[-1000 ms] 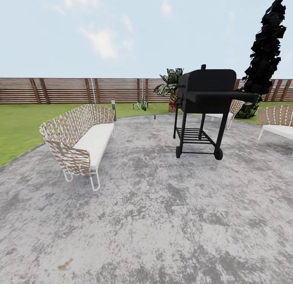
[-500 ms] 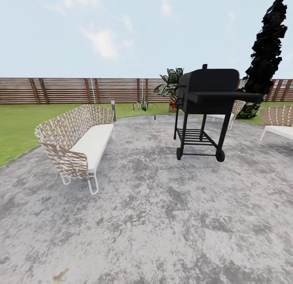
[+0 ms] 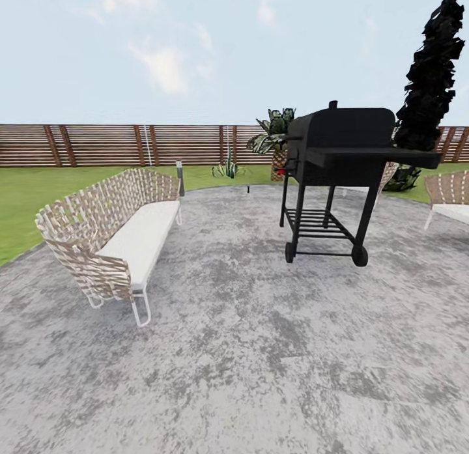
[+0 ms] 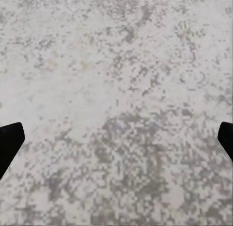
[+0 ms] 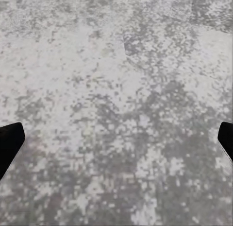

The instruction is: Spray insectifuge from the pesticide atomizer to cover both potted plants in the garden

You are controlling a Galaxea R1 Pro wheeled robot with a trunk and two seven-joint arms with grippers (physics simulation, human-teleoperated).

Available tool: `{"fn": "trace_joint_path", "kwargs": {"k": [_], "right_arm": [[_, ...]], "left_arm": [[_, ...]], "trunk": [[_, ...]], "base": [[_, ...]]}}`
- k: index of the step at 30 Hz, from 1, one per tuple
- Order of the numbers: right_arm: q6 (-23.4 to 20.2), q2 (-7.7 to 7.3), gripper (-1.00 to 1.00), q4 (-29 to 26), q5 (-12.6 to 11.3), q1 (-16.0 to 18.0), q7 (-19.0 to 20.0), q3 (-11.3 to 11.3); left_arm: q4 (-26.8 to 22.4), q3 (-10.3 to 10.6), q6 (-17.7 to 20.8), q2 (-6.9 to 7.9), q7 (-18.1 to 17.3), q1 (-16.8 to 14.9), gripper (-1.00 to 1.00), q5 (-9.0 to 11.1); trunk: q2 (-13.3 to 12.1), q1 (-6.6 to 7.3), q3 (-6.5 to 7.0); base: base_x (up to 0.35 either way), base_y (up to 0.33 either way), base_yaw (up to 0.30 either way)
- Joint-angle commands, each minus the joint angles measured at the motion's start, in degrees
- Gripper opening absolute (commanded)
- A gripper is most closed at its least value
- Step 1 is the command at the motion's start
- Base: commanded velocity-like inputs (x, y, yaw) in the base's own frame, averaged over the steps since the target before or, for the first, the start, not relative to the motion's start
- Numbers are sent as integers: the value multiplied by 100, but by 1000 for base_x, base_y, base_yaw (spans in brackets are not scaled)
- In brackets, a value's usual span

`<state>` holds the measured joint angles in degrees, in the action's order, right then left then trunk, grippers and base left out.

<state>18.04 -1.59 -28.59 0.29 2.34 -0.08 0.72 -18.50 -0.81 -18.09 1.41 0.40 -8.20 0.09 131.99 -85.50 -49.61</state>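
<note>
Pesticide atomizer (image 3: 248, 188) looks like that tiny dark speck at the patio's (image 3: 260, 350) far edge, near a small speckled plant (image 3: 228, 167). We're on approach; left gripper (image 4: 116, 138) and right gripper (image 5: 116, 138) spread wide, empty. Next: roll between sofa (image 3: 114, 236) and grill (image 3: 342, 174).

- Grey mottled stone patio (image 3: 260, 350) under me.
- Woven sofa (image 3: 111, 236) to my left, black grill (image 3: 342, 174) ahead right.
- Slatted wooden fence (image 3: 117, 144) behind green lawn (image 3: 26, 193), cloudy sky.
</note>
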Motion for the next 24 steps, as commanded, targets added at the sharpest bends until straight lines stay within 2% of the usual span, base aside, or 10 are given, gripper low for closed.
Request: {"fn": "trace_joint_path", "kwargs": {"k": [1,24], "right_arm": [[18,1,100,4,3,3,-1,7],[12,36,100,-38,-24,3,-18,25]], "left_arm": [[4,-7,-19,-1,4,-3,100,0],[13,2,-19,-1,4,-1,100,9]], "trunk": [[2,-2,-6],[2,-2,-88]], "base": [[338,0,0],[338,0,0]]}}
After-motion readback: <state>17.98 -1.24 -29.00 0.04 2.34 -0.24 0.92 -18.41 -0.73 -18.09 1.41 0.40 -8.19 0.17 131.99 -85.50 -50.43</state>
